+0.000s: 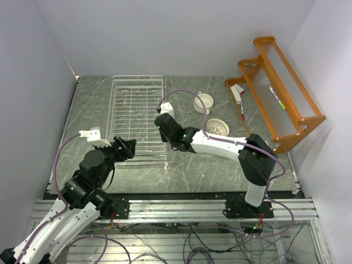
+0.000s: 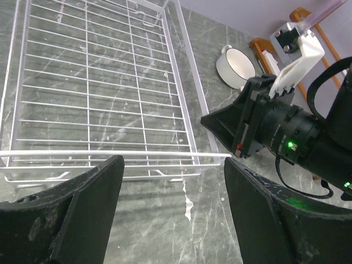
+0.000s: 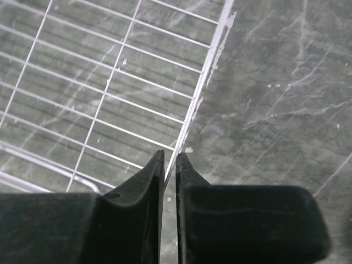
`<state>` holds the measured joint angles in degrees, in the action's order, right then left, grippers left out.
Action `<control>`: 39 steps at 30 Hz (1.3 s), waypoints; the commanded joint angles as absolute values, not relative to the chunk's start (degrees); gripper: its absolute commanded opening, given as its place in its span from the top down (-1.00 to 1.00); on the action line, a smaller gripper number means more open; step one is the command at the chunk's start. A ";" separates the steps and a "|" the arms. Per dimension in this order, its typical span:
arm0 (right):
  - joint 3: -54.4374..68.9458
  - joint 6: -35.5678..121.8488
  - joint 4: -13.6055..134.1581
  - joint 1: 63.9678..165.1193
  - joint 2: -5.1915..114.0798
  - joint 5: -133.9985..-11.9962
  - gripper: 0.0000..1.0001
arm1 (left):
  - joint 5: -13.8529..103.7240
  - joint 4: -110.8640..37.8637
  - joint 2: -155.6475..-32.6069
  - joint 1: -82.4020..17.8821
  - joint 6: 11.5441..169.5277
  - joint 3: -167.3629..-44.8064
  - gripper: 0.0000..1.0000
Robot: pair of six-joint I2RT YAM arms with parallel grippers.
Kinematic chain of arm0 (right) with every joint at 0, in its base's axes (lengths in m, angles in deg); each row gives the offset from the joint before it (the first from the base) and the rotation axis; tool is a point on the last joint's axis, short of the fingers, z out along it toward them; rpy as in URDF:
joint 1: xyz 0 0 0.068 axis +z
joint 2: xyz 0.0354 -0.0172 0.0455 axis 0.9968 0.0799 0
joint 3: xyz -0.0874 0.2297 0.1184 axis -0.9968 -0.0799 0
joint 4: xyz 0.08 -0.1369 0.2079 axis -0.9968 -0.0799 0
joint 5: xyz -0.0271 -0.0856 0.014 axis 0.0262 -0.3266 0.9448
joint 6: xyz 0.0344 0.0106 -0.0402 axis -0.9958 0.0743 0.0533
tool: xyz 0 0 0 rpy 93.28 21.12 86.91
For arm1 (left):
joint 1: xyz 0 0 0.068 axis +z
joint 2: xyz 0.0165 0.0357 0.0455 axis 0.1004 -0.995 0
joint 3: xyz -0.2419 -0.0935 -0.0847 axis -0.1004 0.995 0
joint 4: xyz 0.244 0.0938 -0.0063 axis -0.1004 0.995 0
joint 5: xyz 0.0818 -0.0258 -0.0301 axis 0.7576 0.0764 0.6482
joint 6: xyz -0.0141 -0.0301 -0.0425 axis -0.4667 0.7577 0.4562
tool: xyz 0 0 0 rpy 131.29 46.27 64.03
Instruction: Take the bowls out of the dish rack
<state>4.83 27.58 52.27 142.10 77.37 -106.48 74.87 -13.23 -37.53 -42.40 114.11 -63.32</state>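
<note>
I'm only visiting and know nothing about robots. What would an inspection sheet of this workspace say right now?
Surface: grey marbled table, no spills seen.
Job's things: dish rack holds no bowls; cream bowl and patterned bowl sit on the table to its right, apart from it.
Clutter: a marker and a few small items on the orange shelf rack.
Grippers: left gripper open, at the rack's near end; right gripper closed on the rack's right rim wire.
Cables: purple cable loops above the right arm; loose wires hang below the near rail.
Surroundings: orange shelf rack on the right, pale walls.
</note>
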 commanded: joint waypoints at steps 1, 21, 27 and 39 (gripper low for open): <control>8.83 26.11 52.51 142.27 81.36 -108.91 0.95 | 75.76 -12.35 -37.67 -42.79 114.04 -64.09 -0.66; -12.97 26.61 61.77 137.55 53.81 -107.42 -0.30 | 79.73 -11.83 -42.99 -42.92 112.30 -65.09 -0.90; -21.93 23.69 53.19 130.17 38.39 -110.92 -0.39 | 83.56 -14.72 -46.99 -42.82 113.12 -64.89 -0.94; -21.05 14.95 28.32 125.70 26.80 -121.99 -1.00 | 84.98 -13.56 -45.68 -42.84 111.00 -68.82 -0.98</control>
